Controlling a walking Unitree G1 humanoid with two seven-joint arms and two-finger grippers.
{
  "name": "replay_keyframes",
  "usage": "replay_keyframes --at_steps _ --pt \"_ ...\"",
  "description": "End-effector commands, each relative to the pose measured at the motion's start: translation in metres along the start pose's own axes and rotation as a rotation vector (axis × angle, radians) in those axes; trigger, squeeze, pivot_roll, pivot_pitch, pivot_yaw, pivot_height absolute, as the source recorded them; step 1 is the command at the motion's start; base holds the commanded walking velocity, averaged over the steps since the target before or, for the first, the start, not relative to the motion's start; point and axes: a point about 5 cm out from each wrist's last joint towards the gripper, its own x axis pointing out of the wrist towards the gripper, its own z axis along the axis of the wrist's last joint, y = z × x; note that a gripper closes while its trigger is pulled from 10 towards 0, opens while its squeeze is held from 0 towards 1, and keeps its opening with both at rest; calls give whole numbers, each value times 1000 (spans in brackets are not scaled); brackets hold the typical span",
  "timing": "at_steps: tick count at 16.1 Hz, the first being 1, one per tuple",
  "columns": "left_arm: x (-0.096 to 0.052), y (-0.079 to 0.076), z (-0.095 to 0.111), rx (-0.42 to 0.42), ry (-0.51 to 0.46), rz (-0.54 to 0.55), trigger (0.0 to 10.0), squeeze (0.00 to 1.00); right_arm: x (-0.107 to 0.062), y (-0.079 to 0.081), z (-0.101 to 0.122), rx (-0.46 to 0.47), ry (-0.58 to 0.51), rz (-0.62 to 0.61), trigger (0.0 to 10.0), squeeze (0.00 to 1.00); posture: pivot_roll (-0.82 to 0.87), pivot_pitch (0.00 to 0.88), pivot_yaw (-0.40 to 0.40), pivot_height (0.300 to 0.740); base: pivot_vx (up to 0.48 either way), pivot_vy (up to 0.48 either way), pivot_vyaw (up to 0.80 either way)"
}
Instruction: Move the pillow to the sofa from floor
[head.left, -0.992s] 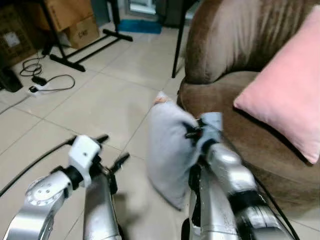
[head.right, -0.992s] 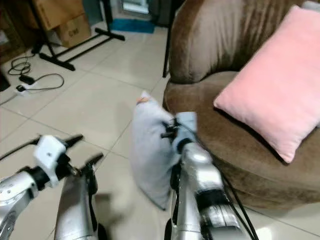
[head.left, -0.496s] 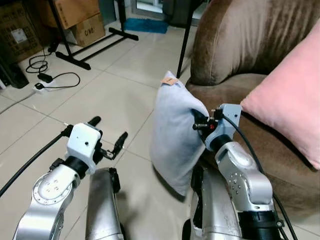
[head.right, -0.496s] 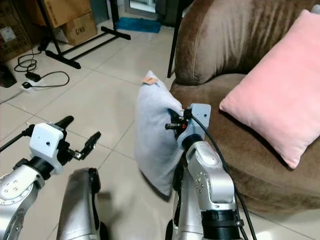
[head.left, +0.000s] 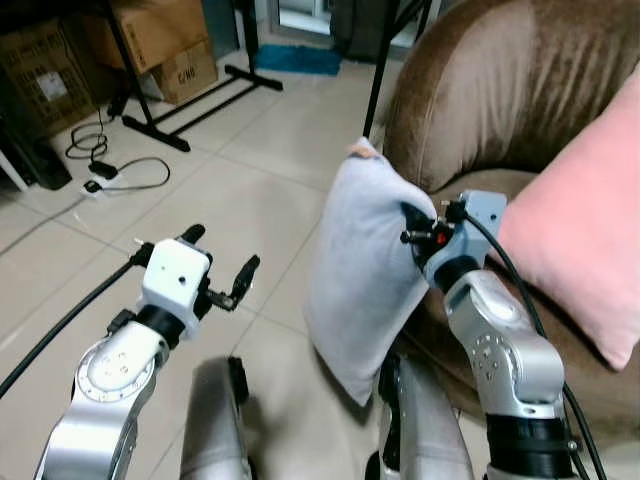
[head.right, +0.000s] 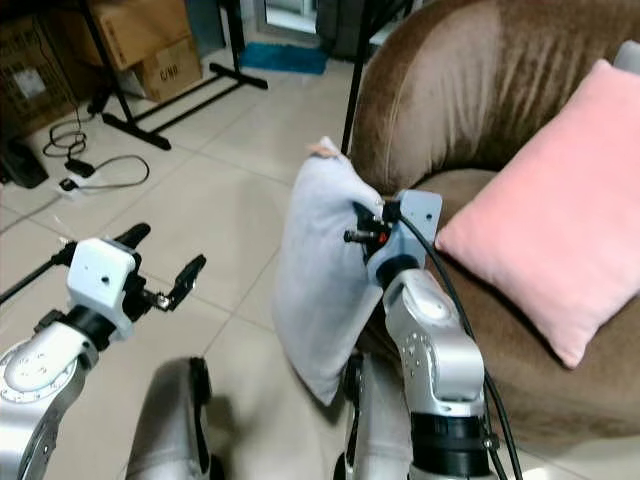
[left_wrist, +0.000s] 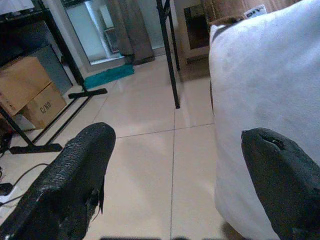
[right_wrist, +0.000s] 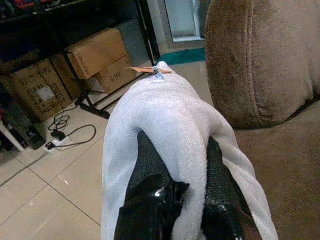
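At about 10 o'clock, cardboard boxes (head.left: 165, 35) stood on the tiled floor (head.left: 210, 190) beside a black stand (head.left: 190, 95) and a power strip (head.left: 100, 178) with cables. At 8 o'clock the left claw (head.left: 215, 270) hung with its fingers spread apart, gripping nothing. Toward centre, the grey pillow (head.left: 360, 265) stood upright, lifted off the floor, touching the brown sofa (head.left: 480, 90). The right claw (right_wrist: 182, 175) was clamped on its edge. At 3 o'clock a pink cushion (head.left: 585, 230) leaned on the sofa.
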Motion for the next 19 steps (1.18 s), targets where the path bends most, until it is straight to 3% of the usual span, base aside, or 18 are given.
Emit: replay_keyframes --at_steps 1,6,14,19 --pt "0 -1 -2 -2 13 4 10000 0 -2 2 16 1 -64 10 10000 0 -73 0 -19 550 0 0 0" --pt "-4 -2 -16 -19 55 42 10000 0 -7 -6 -3 -22 -2 -20 10000 0 -77 0 -20 605 0 0 0" --pt "-3 -2 -14 -14 41 47 10000 0 -7 -4 -4 -19 0 -9 10000 0 -71 0 -21 680 0 0 0" --pt "-4 -2 -13 -11 29 42 10000 0 -5 5 16 53 -78 43 10000 0 -74 0 -16 730 0 0 0"
